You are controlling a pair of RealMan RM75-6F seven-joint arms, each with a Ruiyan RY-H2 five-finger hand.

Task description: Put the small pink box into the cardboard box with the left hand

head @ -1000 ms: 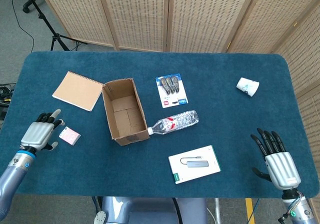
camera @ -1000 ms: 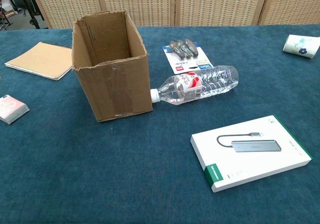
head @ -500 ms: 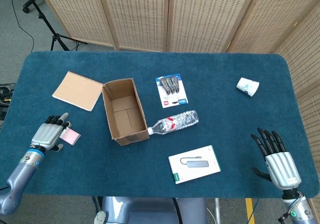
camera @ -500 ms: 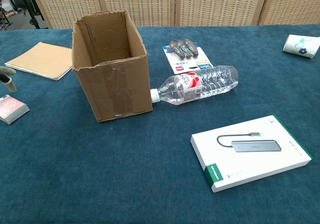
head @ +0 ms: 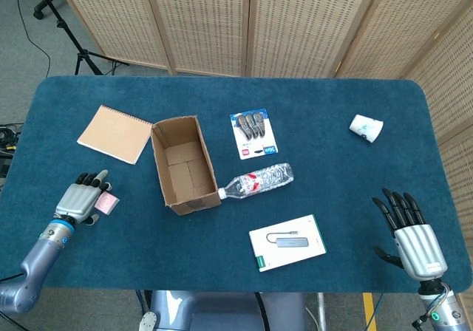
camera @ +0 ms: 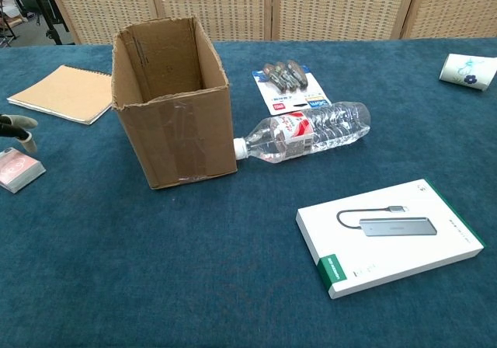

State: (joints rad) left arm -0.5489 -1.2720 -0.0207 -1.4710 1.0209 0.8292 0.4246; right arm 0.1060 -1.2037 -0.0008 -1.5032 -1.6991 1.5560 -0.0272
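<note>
The small pink box [head: 109, 204] lies flat on the blue table, left of the open cardboard box [head: 194, 202], which stands upright with nothing inside. My left hand [head: 83, 195] hovers over the pink box's left part with its fingers spread and covers some of it. In the chest view the pink box [camera: 19, 169] sits at the left edge, with two fingertips [camera: 19, 122] just above and behind it and the cardboard box [camera: 186, 138] to its right. My right hand [head: 410, 231] rests open near the table's front right corner, holding nothing.
A tan notebook [head: 114, 134] lies behind the pink box. A plastic bottle [head: 257, 181] lies against the cardboard box's right front corner. A white boxed hub [head: 288, 241], a blister pack [head: 253, 134] and a paper cup [head: 366, 128] lie further right.
My left hand has moved right, from beside the pink box to partly over it. Its fingertips have come into the chest view. The right hand has not moved.
</note>
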